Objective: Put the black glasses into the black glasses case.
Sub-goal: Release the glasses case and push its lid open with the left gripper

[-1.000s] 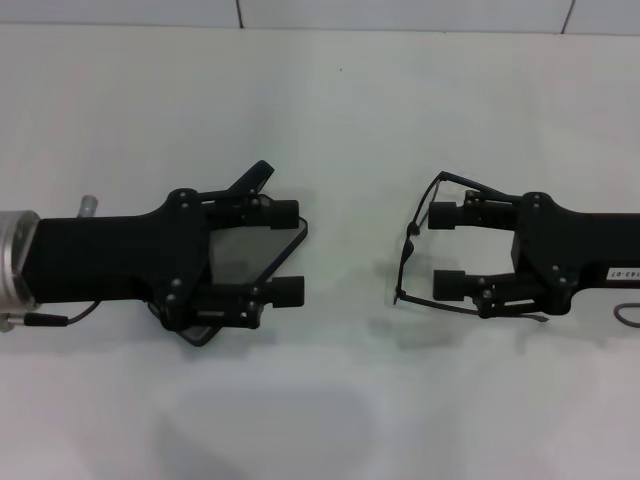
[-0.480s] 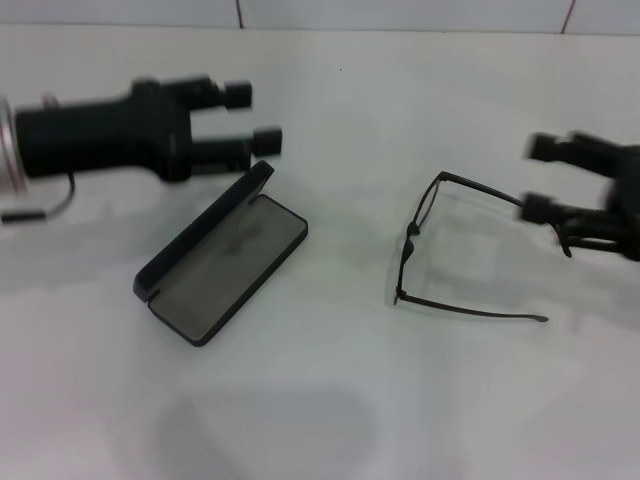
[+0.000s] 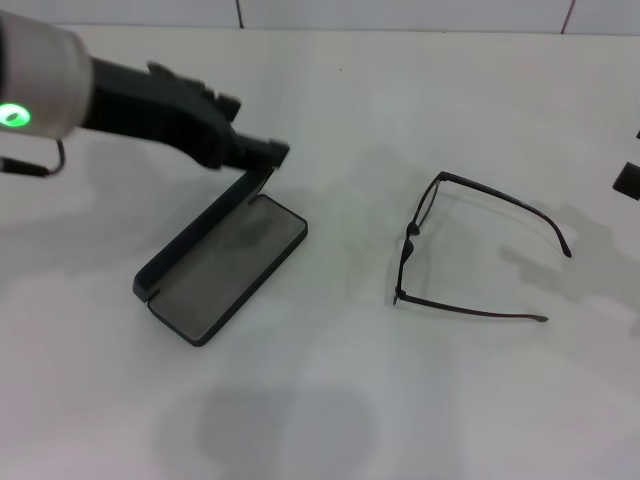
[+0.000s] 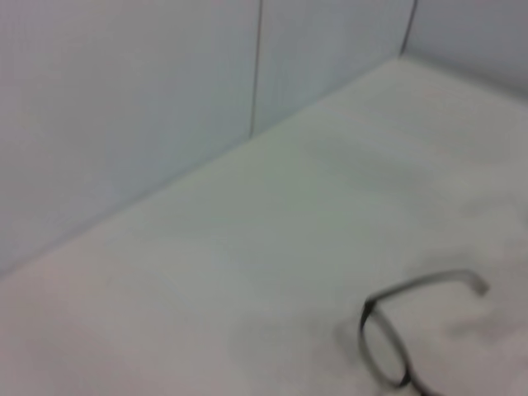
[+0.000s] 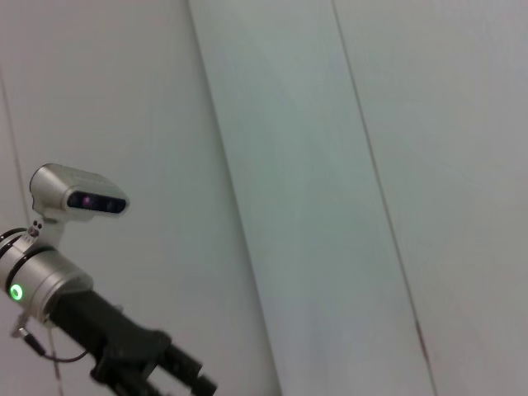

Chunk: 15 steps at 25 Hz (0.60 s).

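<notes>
Glasses, the black glasses (image 3: 440, 250), lie on the white table (image 3: 330, 400) toward my right side, temple arms unfolded and stretching away to my right, lenses facing the case; nothing of mine touches them. My left wrist camera catches one lens and a temple of them (image 4: 388, 346) on the same surface. Well apart from them, on my left side, the black glasses case (image 3: 225, 265) lies open, its grey lining up and its lid standing along the far edge. My left gripper (image 3: 262, 152) hangs above the far end of that lid, seen side-on from my head, so I cannot tell whether its fingers are spread or closed. My right wrist camera shows it (image 5: 186, 375) from across the table too. My right gripper (image 3: 628, 180) barely shows at the right edge of the head view; its state I cannot tell.
</notes>
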Tool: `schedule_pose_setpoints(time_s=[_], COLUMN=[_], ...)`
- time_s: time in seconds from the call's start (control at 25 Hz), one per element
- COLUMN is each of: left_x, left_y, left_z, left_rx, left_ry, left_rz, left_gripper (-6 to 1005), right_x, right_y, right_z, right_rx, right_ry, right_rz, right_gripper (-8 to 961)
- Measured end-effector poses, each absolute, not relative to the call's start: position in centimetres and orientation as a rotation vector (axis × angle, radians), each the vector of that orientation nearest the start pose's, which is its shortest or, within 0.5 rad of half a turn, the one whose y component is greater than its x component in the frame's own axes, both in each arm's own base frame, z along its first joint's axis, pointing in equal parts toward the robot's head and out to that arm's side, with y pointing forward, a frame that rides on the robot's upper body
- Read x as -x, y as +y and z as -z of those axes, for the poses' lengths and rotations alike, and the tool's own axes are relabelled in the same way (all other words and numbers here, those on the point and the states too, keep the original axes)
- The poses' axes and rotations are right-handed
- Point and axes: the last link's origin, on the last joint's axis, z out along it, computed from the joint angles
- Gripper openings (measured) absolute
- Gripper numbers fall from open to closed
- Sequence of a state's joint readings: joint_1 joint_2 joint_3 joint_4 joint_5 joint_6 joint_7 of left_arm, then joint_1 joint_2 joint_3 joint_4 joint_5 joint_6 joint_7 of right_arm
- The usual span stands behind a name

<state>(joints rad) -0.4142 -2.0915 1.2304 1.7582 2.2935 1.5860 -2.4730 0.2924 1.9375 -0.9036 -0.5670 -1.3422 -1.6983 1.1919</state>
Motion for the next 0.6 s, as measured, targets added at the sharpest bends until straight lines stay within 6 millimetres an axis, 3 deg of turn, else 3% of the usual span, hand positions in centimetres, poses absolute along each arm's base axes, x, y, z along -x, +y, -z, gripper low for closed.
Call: schedule_pose_setpoints(time_s=[0.28, 0.6], left_x=[14.4, 16.2], left_y=[33.4, 34.4], left_z=[-2.6, -0.9], left_rx=[2.518, 2.488], left_ry=[-0.713, -0.778], left_rz=[-0.219, -0.388], left_gripper=[758, 757], right_x=[-29.7, -29.8], right_y=[28.6, 28.9], right_z=[-7.0, -7.0], right_rx=[2.368, 2.359], right_ry=[0.471, 0.473], right_rz=[-1.121, -1.104], right_gripper=[841, 840])
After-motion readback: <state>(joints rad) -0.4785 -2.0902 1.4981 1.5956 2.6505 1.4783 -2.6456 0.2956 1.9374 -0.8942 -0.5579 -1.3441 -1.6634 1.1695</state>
